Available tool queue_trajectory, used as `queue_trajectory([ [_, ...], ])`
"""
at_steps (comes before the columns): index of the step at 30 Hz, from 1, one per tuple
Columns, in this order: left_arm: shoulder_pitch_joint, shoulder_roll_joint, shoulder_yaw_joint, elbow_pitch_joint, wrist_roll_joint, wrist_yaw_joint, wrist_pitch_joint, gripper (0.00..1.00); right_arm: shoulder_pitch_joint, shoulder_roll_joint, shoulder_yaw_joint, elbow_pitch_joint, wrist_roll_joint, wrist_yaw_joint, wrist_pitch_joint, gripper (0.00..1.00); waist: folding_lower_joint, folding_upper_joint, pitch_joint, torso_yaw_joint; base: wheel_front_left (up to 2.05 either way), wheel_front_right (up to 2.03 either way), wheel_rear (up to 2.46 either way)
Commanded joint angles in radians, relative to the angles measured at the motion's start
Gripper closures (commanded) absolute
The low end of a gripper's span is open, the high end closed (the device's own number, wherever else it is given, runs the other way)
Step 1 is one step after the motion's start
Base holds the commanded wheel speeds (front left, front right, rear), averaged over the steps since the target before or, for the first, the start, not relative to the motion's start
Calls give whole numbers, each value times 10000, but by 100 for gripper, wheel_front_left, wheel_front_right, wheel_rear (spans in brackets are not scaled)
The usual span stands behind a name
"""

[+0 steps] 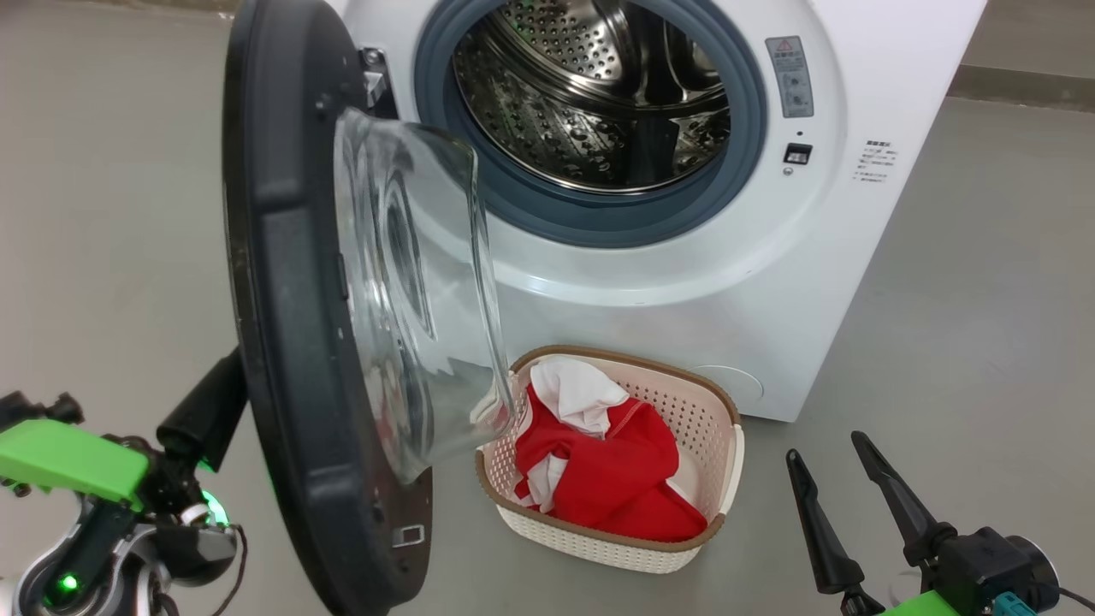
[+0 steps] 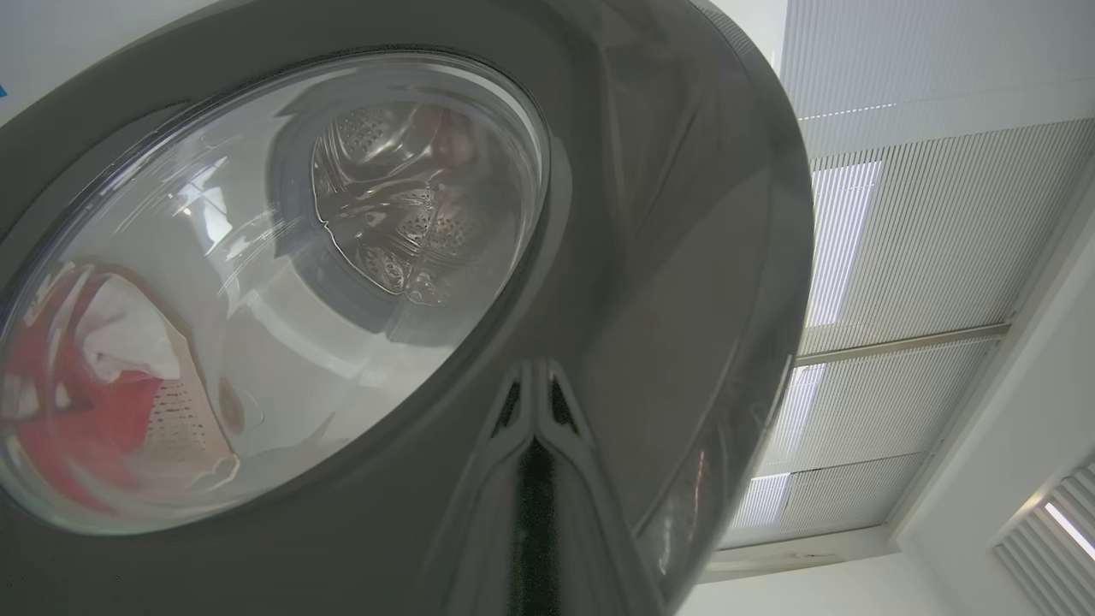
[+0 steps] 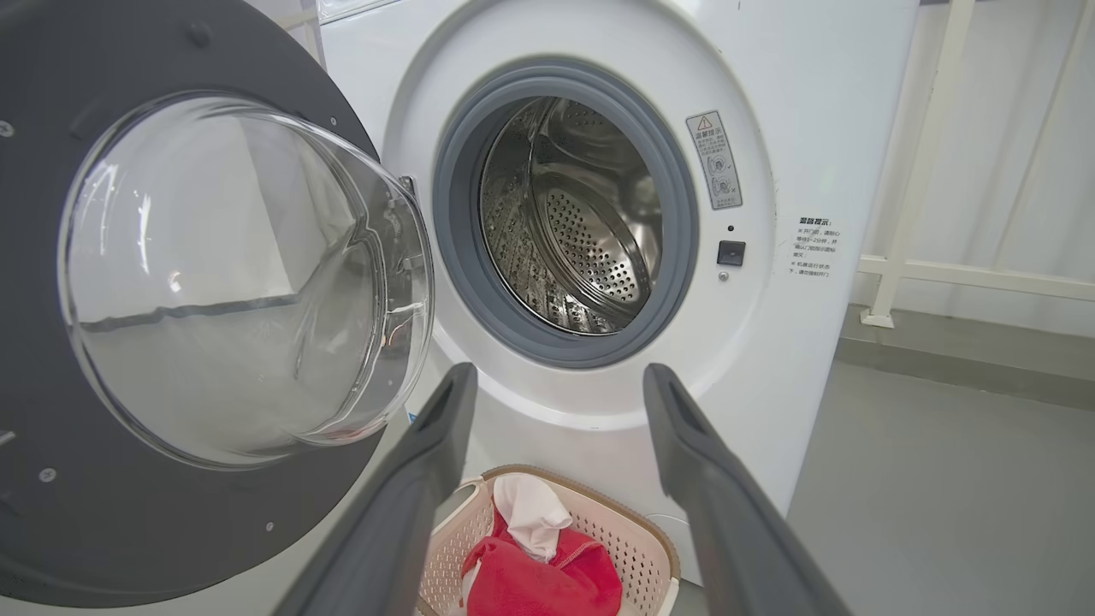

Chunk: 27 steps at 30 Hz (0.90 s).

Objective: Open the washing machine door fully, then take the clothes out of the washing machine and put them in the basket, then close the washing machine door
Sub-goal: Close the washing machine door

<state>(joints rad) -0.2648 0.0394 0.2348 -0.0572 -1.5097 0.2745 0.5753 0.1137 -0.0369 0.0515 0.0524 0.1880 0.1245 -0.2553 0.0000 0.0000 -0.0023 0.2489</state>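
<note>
The washing machine (image 1: 855, 257) (image 3: 796, 128) stands with its steel drum (image 1: 590, 94) (image 3: 573, 231) showing no clothes. The washing machine door (image 1: 282, 299) (image 3: 34, 342) hangs swung out to the left, nearly edge-on in the head view. The red and white clothes (image 1: 616, 470) (image 3: 539, 582) lie in the basket (image 1: 693, 411) (image 3: 633, 547) on the floor below the opening. My left gripper (image 1: 210, 411) (image 2: 535, 445) is shut, its tips against the door's glossy outer face (image 2: 667, 257). My right gripper (image 1: 824, 445) (image 3: 556, 385) is open and holds nothing, right of the basket.
Grey floor (image 1: 984, 299) spreads to the right of the machine and around the basket. A white railing (image 3: 907, 171) stands behind the machine on the right. The door's glass bowl (image 1: 419, 282) juts out over the basket's left edge.
</note>
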Motion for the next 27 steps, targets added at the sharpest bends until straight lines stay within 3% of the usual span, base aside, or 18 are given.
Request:
queue_trajectory([
  [1,-94,110,7,-381,-147,-155,-8,100,-426,-133,254,-239,89,62,-65,0,0,0,36,-128,0,0,0],
  [27,-269,109,-1087,-262,-1268,-887,-1308,100,-698,-133,208,-351,-83,62,-65,0,0,0,768,-1475,0,0,0],
])
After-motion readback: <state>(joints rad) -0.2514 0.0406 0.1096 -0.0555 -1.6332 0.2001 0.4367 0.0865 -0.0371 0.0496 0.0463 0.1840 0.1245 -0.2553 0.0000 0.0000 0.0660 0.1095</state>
